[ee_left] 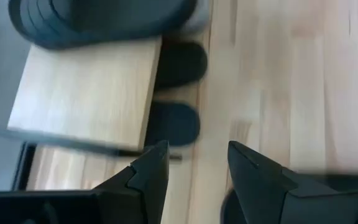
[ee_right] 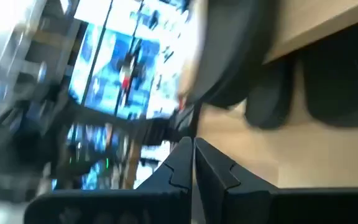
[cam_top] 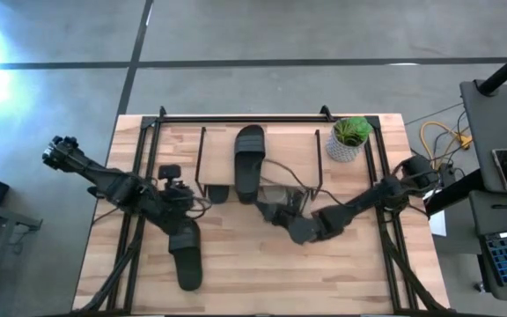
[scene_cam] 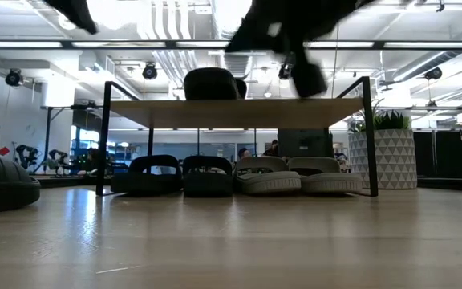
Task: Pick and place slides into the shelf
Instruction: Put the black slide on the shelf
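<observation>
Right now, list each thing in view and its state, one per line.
Shelf: upright on the table.
Black slide on top: lying flat on the shelf board.
Dark pair: under the shelf, side by side.
Grey pair: under the shelf, side by side.
Loose slide: on the table, not yet shelved.
Plant: upright.
Left gripper: jaws open, empty.
Right gripper: jaws shut, empty.

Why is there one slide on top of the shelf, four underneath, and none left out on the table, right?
Not quite: one black slide is out on the table, by the left tool, as the high view shows. The rest holds: one slide on top of the shelf, four underneath.
</observation>
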You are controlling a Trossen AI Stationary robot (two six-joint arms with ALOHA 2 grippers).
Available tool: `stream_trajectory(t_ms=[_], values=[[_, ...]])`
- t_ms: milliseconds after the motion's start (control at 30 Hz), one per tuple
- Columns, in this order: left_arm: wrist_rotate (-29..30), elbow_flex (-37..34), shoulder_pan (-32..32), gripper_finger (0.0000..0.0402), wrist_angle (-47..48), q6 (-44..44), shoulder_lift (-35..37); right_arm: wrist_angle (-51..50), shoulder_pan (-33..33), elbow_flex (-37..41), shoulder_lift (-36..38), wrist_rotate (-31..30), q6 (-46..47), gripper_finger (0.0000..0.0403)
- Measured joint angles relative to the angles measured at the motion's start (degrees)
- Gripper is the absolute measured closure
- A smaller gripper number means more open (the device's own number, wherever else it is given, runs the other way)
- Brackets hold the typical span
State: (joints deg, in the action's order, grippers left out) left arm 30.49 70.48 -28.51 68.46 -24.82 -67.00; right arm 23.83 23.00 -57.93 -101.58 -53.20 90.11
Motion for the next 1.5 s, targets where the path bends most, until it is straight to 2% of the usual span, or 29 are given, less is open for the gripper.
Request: stream_trajectory(t_ms=[133, 233, 300, 367, 467, 533, 600, 667, 800, 900, 967, 1067, 1200, 1400, 1500], values=[[-0.4, 0.0, -3.4, 0.0252, 6.4, -2.4, 1.0, -1.5, 4.0, -2.7, 2.2, 0.9, -13.0, 0.0394], [-3.3, 0.0, -6.5, 0.0252, 9.3, -3.4, 1.3, -5.0, 6.9, -7.1, 2.7, 1.5, -24.3, 0.0394], [-6.4, 0.0, -8.7, 0.0252, 11.7, -3.7, 1.0, -13.1, 8.4, -12.1, 2.8, 2.0, -28.5, 0.0393], [-6.5, 0.0, -11.2, 0.0252, 15.9, -7.2, -0.3, -26.8, 9.7, -18.4, 2.5, 2.5, -29.0, 0.0388], [-4.8, -0.2, -13.3, 0.0252, 22.3, -13.7, -3.2, -52.4, 10.9, -28.3, 1.4, 4.7, -24.5, 0.0366], [-4.5, -0.3, -13.7, 0.0251, 20.4, -15.7, -4.4, -66.3, 11.3, -34.2, 0.6, 7.3, -19.6, 0.0344], [-5.2, -0.2, -14.4, 0.0246, 19.4, -18.1, -5.8, -76.4, 12.2, -38.8, -0.4, 8.4, -16.8, 0.0317], [-6.8, 0.2, -15.2, 0.0235, 19.0, -21.5, -7.7, -82.2, 13.4, -42.0, -1.0, 8.6, -14.7, 0.0287], [-11.2, 0.2, -18.7, 0.0199, 18.1, -29.6, -11.7, -86.9, 16.1, -45.4, -2.1, 10.7, -12.5, 0.0229], [-12.2, 0.6, -21.8, 0.0165, 16.3, -34.6, -16.1, -89.0, 18.6, -46.3, -2.9, 11.6, -11.2, 0.0191], [-11.9, 1.6, -23.6, 0.0146, 16.2, -37.0, -19.7, -91.9, 20.4, -46.6, -3.6, 11.7, -9.5, 0.017], [-7.7, 3.8, -26.7, 0.0133, 15.9, -37.6, -25.6, -96.2, 23.4, -46.7, -4.9, 11.8, -5.1, 0.0149], [-1.8, 8.3, -29.7, 0.013, 16.1, -38.2, -33.5, -100.5, 26.8, -46.7, -6.0, 11.5, 0.7, 0.0133], [0.3, 15.5, -30.9, 0.013, 17.7, -45.6, -42.3, -107.8, 29.9, -46.6, -6.8, 11.2, 8.2, 0.0131], [1.7, 16.3, -30.6, 0.013, 18.0, -48.5, -44.7, -109.8, 30.4, -46.6, -7.1, 11.2, 9.5, 0.0131]])
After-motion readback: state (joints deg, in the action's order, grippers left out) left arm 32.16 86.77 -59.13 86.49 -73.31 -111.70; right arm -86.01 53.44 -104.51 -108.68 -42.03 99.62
